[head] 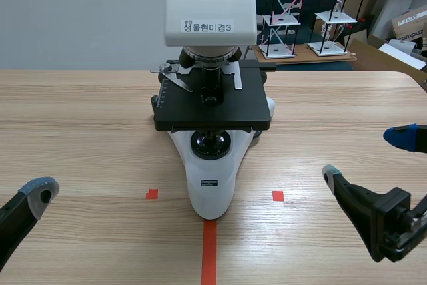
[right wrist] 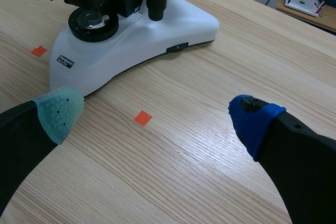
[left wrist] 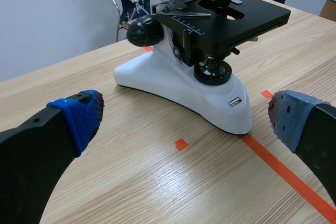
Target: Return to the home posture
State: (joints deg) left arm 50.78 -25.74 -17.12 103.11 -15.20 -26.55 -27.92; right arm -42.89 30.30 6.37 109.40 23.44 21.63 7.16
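Wooden bench [head: 80, 131] is carrying a microscope [head: 212, 165]. Left fingers [left wrist: 79, 116] and right fingers [right wrist: 257, 124] are hanging low, wide apart, holding nothing. Going home is looking almost done.

bg: pale wall [head: 80, 11]; wood table [head: 80, 131]; shelf racks [head: 333, 16]; cardboard boxes [head: 408, 23]

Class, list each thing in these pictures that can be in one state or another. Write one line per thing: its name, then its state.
Microscope: upright on the table, touched by neither gripper.
Stage: level, with an objective pointing down at it; whether it carries a slide cannot be told.
Left gripper: open, holding nothing, low, apart from the microscope's base.
Right gripper: open, holding nothing, low, apart from the base.
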